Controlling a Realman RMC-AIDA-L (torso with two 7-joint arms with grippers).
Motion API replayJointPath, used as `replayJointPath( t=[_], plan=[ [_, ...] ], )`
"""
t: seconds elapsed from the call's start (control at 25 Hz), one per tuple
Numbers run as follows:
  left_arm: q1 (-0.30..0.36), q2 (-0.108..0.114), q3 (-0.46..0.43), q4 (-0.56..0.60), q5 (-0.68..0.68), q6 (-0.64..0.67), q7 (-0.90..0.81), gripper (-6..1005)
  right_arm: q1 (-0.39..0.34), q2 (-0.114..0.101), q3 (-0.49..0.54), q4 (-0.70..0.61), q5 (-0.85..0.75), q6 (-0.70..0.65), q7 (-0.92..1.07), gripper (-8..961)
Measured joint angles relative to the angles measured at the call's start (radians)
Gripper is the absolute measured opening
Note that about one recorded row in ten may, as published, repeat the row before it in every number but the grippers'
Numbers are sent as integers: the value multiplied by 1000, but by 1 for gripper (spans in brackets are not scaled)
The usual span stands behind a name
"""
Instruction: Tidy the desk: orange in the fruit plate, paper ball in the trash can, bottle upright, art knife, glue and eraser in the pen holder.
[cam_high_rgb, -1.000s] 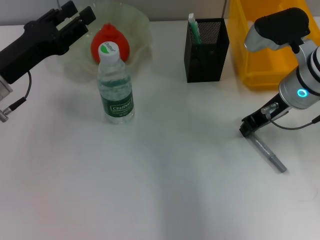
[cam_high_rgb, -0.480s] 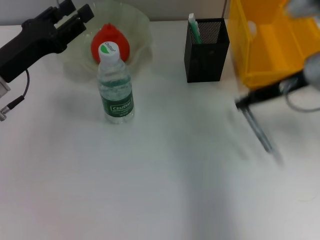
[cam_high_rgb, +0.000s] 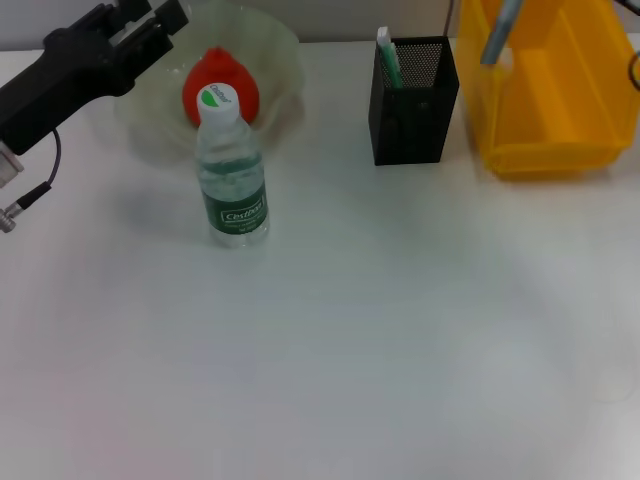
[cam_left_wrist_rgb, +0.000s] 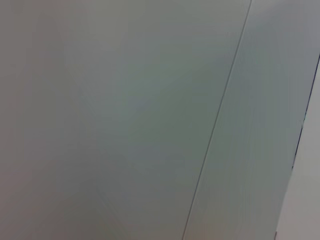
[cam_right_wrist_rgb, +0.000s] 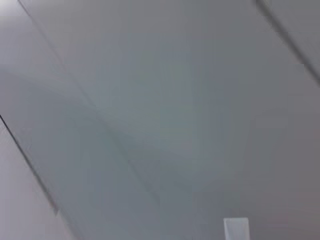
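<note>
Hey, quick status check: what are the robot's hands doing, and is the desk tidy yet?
Left end effector hovers by fruit plate, orange inside. Right end effector out of view. Bottle upright; pen holder holds one green-white item. Nothing obstructing.

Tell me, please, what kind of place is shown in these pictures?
Probably an office or study desk set up for a tidying test: a plain white table with a black mesh pen holder, a yellow trash can and a water bottle standing upright.
</note>
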Motion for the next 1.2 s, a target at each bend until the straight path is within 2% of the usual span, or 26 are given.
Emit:
replayJointPath(
  t=[0.12, 0.56, 0.92, 1.2],
  plan=[
    [2, 0, -1, -1, 2, 0, 0, 610, 40, 20, -12, 51, 44, 94, -167, 149],
    [35, -1, -9, -15, 0, 10, 15, 611, 187, 22, -33, 228, 48, 308, -476, 145],
    [41, -2, -12, -54, -2, 16, 26, 611, 236, 25, -32, 273, 50, 411, -607, 145],
    [41, -2, -12, -57, -2, 26, 24, 611, 233, 27, -26, 288, 62, 412, -612, 143]
  ],
)
